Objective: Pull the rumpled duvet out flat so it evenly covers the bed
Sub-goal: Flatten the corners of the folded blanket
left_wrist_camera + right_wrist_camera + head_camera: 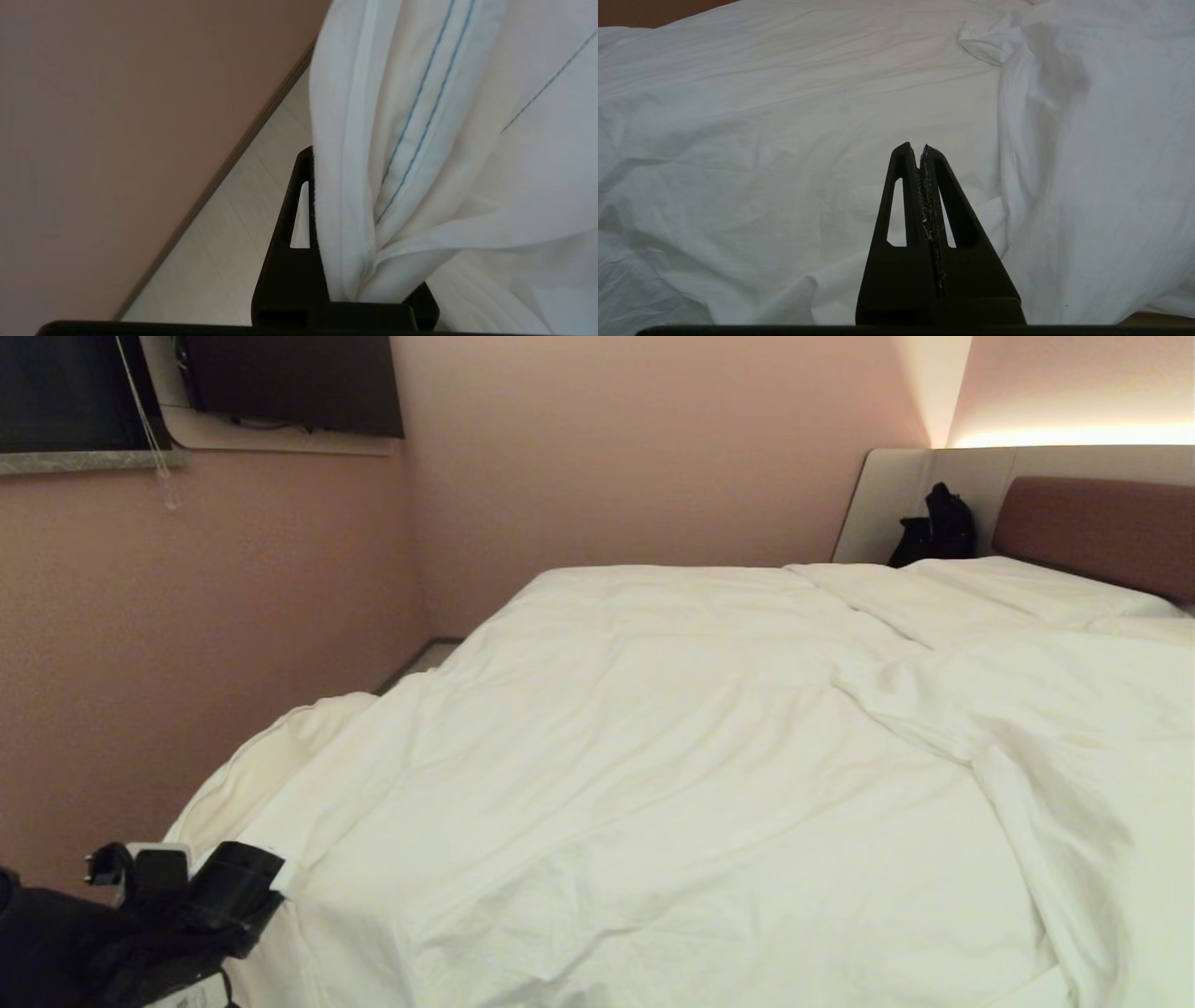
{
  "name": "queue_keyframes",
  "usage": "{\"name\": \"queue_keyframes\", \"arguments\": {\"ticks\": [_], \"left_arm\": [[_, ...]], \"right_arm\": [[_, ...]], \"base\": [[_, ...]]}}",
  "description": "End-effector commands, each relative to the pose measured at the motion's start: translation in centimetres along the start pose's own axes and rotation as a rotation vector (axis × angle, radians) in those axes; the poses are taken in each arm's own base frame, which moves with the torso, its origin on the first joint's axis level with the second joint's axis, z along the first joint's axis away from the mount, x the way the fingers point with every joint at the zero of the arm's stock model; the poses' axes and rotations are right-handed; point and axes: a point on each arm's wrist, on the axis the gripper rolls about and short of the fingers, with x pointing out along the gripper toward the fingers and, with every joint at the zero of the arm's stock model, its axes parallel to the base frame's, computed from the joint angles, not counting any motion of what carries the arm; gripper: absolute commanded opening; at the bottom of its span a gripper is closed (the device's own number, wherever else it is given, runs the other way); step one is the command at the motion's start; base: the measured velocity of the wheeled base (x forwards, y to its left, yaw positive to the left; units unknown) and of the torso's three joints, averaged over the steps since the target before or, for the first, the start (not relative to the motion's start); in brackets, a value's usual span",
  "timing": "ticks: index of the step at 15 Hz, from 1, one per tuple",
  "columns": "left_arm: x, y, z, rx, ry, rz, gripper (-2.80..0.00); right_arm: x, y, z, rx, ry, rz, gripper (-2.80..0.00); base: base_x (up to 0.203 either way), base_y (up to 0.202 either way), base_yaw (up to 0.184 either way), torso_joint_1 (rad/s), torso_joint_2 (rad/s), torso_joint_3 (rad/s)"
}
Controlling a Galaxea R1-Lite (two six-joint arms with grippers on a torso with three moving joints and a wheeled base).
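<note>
Bedroom, seen from the side of the bed [1092, 527]. The duvet [709, 756] lies spread over most of the mattress, creased, with one long fold running from the middle toward the near right corner. At the near left corner it bulges past the mattress edge and hangs toward the floor [224, 242].

Left tool [280, 882]: low at the near left corner of the bed, closed on the hem of the duvet. In the left wrist view the cloth is pinched between the fingers [294, 224]; the gathered hem, with its thin blue stitch lines, rises out of the grip, and the pink wall [117, 116] and pale floor show beside it.

Right tool [922, 148]: fully closed, fingers pressed together, holding nothing. It hangs just above the wrinkled duvet, near a raised fold; whether it touches the cloth cannot be told. This arm does not show in the head view.

Background: brown headboard with its pale surround panel, a black bag [938, 527] resting against that panel at the head of the bed, a dark screen [294, 383] high on the wall at left.
</note>
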Motion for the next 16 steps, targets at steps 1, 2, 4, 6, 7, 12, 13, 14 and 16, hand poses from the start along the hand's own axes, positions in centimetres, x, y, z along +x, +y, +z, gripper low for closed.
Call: {"name": "queue_keyframes", "arguments": {"ticks": [1, 2, 4, 6, 7, 12, 13, 14, 16], "left_arm": [[0.6, 0.6, -0.5, -0.042, 0.034, 0.027, -2.80], [0.7, 0.6, -0.4, -0.065, 0.040, 0.018, -2.80], [0.7, 0.5, -0.3, -0.108, 0.048, 0.005, -2.80], [1.0, 0.9, -0.2, -0.145, 0.058, 0.017, -2.80], [1.3, 1.1, -0.2, -0.159, 0.071, 0.032, -2.80], [3.0, 2.5, 0.2, -0.246, 0.129, 0.112, -2.80], [3.2, 2.7, 0.4, -0.278, 0.131, 0.117, -2.80], [3.3, 2.7, 0.5, -0.287, 0.129, 0.116, -2.80], [4.3, 3.2, 1.8, -0.425, 0.093, 0.124, -2.80]], "right_arm": [[0.0, 0.0, 0.0, 0.000, 0.000, 0.000, -2.80], [0.0, 0.0, 0.0, 0.000, 0.000, 0.000, -2.80], [0.0, 0.0, 0.0, 0.000, 0.000, 0.001, -2.80], [0.0, 0.0, 0.0, -0.001, 0.000, 0.001, -2.80], [0.0, 0.0, 0.0, -0.001, 0.000, 0.001, -2.80], [0.0, 0.0, 0.0, -0.001, 0.000, 0.000, -2.80], [0.0, 0.0, 0.0, 0.000, 0.000, 0.000, -2.80], [0.0, 0.0, 0.0, 0.000, 0.000, 0.000, -2.80], [0.0, 0.0, 0.0, 0.000, 0.000, 0.000, -2.80]], "base": [[0.000, 0.000, 0.000, 0.000, 0.00, 0.000], [0.000, 0.000, 0.000, 0.000, 0.00, 0.000], [0.000, 0.000, 0.000, 0.000, 0.00, 0.000], [0.000, 0.000, 0.000, 0.000, 0.00, 0.000], [0.000, 0.000, 0.000, 0.000, 0.00, 0.000], [0.000, 0.000, 0.000, 0.000, 0.00, 0.000], [0.000, 0.000, 0.000, 0.000, 0.00, 0.000], [0.000, 0.000, 0.000, 0.000, 0.00, 0.000], [0.000, 0.000, 0.000, 0.000, 0.00, 0.000]]}}
